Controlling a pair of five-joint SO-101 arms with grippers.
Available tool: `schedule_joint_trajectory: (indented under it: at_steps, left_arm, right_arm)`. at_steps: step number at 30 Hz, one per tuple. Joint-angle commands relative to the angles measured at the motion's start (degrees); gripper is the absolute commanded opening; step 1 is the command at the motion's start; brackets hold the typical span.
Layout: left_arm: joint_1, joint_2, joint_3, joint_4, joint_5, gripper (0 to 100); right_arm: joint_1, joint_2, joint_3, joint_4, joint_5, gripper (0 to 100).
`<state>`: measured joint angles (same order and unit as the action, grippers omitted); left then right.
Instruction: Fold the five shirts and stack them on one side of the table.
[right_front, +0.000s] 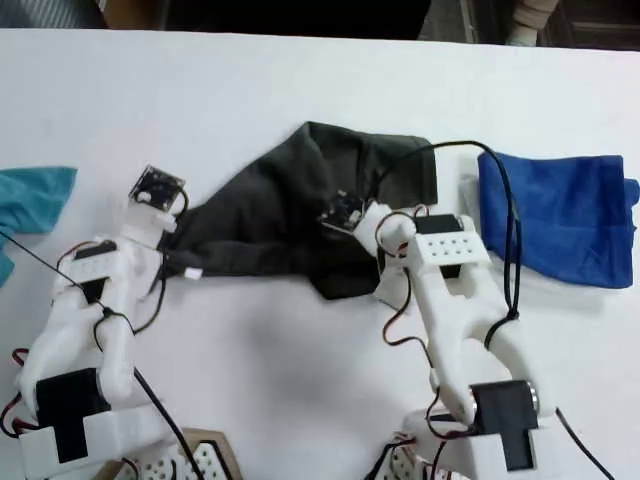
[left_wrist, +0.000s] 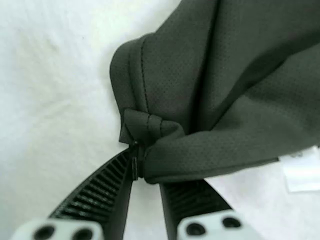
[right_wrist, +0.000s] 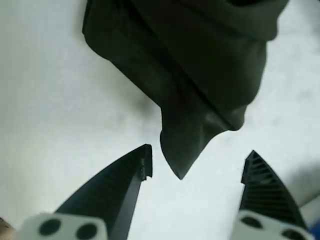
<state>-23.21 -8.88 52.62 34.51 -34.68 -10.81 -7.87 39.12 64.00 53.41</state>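
A dark grey shirt (right_front: 290, 205) lies crumpled across the middle of the white table (right_front: 300, 90). My left gripper (left_wrist: 142, 167) is shut on a bunched corner of this shirt (left_wrist: 215, 90) at its left end; in the high view the left gripper (right_front: 178, 258) sits beside that corner. My right gripper (right_wrist: 197, 167) stands open over the table, its jaws either side of a pointed fold of the shirt (right_wrist: 190, 75) without touching it. In the high view the right gripper (right_front: 352, 222) sits over the shirt's near right part. A folded blue shirt (right_front: 560, 215) lies at the right.
A teal shirt (right_front: 30, 200) lies at the table's left edge. A white label (left_wrist: 300, 170) hangs from the dark shirt's hem. Black cables (right_front: 505, 200) arc from the right arm past the blue shirt. Bare table spreads in front and at the back.
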Motion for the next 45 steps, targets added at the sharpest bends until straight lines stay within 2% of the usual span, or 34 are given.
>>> schedule_joint_trajectory:
  at_steps: [1, 3, 7, 9, 12, 18, 26, 33, 45]
  left_arm:
    - [0.09, -2.46, 0.04, -0.79, 0.53, 3]
    - [0.09, -2.46, 0.04, -0.79, 0.53, 3]
    - [0.09, -2.46, 0.04, -0.79, 0.53, 3]
    - [0.09, -2.46, 0.04, -0.79, 0.53, 3]
    - [0.09, -2.46, 0.04, -0.79, 0.53, 3]
    - [0.09, -2.46, 0.04, -0.79, 0.53, 3]
    - [0.09, -2.46, 0.04, -0.79, 0.53, 3]
    - [0.09, -2.46, 0.04, -0.79, 0.53, 3]
    - [0.09, -2.46, 0.04, -0.79, 0.53, 3]
  right_arm:
    - [0.48, 1.71, -2.11, -2.07, 0.44, 28.9]
    - [0.48, 2.51, -2.11, -2.86, 0.44, 24.2]
    - [0.57, 3.74, -2.11, -3.56, 0.44, 7.6]
    - [0.57, 4.18, -2.11, -3.30, 0.44, 3.3]
    - [1.10, 4.44, -2.11, -3.12, 0.44, 5.2]
    - [3.47, 4.44, -2.11, -3.30, 0.62, 19.3]
    - [3.38, 4.18, -2.20, -3.47, 0.62, 19.3]
    - [3.12, 4.44, -5.63, -3.03, 0.44, 13.5]
    - [2.95, 4.53, -5.54, -3.12, 0.35, 13.7]
